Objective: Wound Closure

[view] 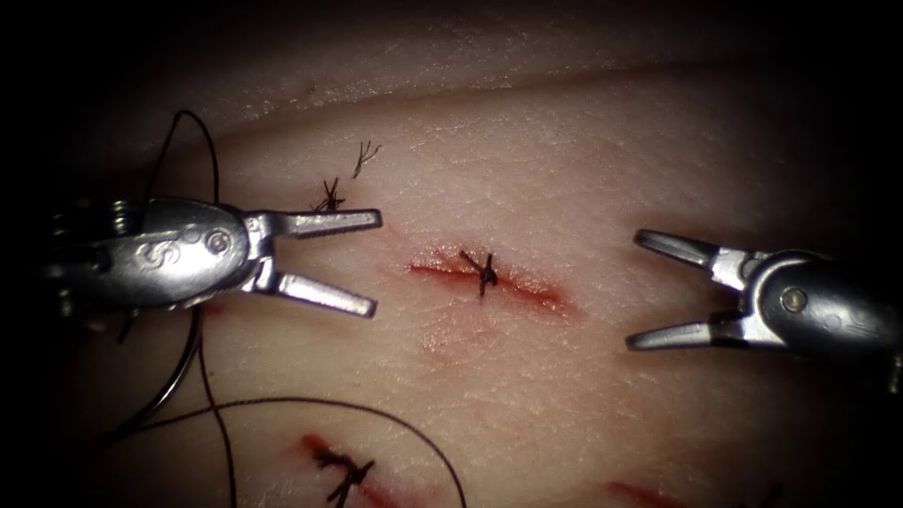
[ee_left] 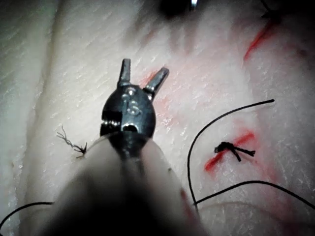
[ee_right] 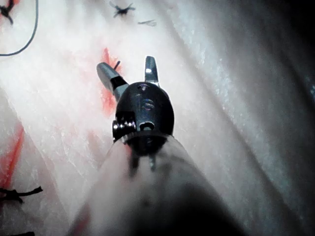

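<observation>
The tissue (view: 527, 169) has a short red cut (view: 536, 292) at its middle, closed by one dark knot (view: 484, 273). My left tool (view: 374, 263) lies just left of the cut, its jaws open and holding nothing. My right tool (view: 636, 290) is to the right of the cut, jaws also open and empty. Black thread (view: 329, 403) arcs over the left tool and loops loosely across the lower left tissue. In the left wrist view the left tool (ee_left: 145, 69) is spread above the tissue, with the thread (ee_left: 197, 142) beside it. The right wrist view has the right tool (ee_right: 125, 64) spread over the cut (ee_right: 106, 91).
A second cut with a knot (view: 343, 466) lies at the bottom, left of centre, and a third red cut (view: 640, 494) at the bottom right. Frayed cut thread ends (view: 329, 198) sit just above the left tool's upper jaw. A tissue fold (view: 451, 85) runs across the back.
</observation>
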Robot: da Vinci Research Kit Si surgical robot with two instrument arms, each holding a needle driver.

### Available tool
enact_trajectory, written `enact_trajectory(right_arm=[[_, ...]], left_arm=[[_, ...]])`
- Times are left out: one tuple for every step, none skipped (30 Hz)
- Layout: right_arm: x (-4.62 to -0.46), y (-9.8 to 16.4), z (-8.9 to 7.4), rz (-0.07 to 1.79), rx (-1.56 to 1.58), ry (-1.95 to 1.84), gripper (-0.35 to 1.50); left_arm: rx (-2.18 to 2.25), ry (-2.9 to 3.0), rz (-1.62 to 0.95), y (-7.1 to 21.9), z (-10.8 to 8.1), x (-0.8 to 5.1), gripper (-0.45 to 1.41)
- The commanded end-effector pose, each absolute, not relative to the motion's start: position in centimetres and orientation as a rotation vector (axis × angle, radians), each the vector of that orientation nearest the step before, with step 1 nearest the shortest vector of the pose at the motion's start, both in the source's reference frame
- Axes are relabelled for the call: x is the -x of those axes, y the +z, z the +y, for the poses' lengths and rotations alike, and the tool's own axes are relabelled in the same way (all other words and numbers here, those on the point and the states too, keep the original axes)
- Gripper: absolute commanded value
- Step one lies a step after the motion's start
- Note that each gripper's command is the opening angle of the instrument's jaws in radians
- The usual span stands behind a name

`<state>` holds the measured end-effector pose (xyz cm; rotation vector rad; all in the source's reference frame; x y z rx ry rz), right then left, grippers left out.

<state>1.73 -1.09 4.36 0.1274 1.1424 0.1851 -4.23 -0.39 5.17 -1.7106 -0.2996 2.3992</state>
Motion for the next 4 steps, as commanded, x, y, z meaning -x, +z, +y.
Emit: enact_trajectory(right_arm=[[-1.81, 4.38, -1.06, 1.146, -0.127, 0.183, 1.09], [-1.82, 4.37, -1.06, 1.146, -0.127, 0.183, 1.09], [-1.82, 4.37, -1.07, 1.147, -0.127, 0.182, 1.09], [-1.82, 4.36, -1.08, 1.147, -0.126, 0.181, 1.09]], left_arm=[[1.713, 2.400, -0.296, 5.22, -0.36, 4.31, 0.46], [1.713, 2.401, -0.296, 5.23, -0.37, 4.31, 0.46], [1.713, 2.402, -0.294, 5.24, -0.38, 4.31, 0.46], [1.713, 2.403, -0.293, 5.24, -0.39, 4.31, 0.46]])
